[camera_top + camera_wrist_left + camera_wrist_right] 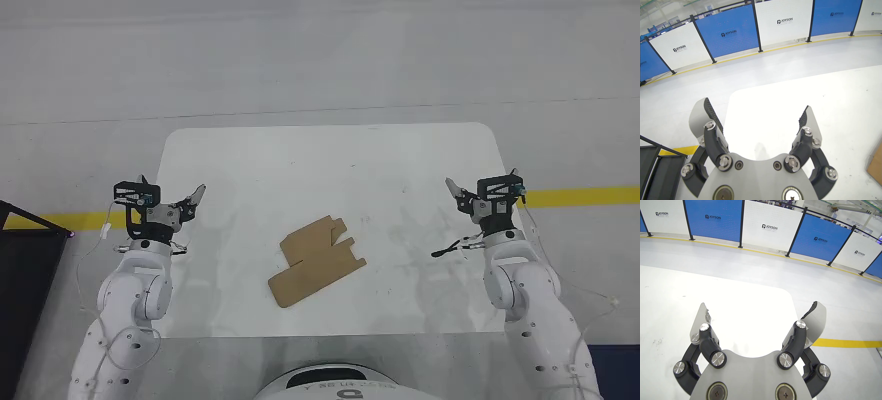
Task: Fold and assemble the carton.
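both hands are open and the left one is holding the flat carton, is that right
Not quite. The left hand and right hand are both open, but the left one holds nothing: the top view shows the flat carton lying on the table between them, touched by neither.

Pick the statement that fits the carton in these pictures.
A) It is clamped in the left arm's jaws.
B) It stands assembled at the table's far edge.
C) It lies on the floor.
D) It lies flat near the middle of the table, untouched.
D: the carton lies flat on the table with nothing touching it.
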Robot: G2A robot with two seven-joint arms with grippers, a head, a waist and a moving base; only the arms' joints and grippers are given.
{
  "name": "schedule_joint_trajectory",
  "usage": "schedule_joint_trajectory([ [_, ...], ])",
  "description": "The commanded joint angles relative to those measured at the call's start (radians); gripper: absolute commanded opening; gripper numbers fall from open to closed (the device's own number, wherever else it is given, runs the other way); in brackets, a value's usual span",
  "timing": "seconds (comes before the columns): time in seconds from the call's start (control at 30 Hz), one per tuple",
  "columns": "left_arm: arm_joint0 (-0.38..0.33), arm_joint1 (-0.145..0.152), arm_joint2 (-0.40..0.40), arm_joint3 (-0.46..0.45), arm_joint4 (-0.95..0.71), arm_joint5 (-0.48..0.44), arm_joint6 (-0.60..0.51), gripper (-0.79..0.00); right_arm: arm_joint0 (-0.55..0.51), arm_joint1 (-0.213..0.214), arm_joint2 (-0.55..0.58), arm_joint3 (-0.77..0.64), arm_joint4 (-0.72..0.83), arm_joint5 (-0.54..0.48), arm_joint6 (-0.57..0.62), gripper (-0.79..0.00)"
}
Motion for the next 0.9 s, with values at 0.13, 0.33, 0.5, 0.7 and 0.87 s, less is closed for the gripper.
schedule_joint_trajectory([
  [0.13,0.0,0.0,0.0,0.0,0.0,0.0,0.0,0.0,0.0,0.0,0.0,0.0,0.0,0.0,0.0,-0.001],
  [0.33,0.011,0.005,0.014,-0.024,0.118,-0.028,0.005,0.0,0.0,0.0,0.0,0.0,0.0,0.0,0.0,0.0],
  [0.5,0.053,0.04,0.038,-0.087,0.365,-0.474,0.064,0.0,0.0,0.0,0.0,0.0,0.0,0.0,0.0,0.0],
  [0.7,0.07,0.058,-0.027,-0.086,0.406,-0.613,0.171,0.0,0.0,0.0,0.0,0.0,0.0,0.0,0.0,0.0],
  [0.87,0.078,0.064,0.006,-0.109,0.532,-0.623,0.165,0.0,0.0,0.0,0.0,0.0,0.0,0.0,0.0,0.0],
])
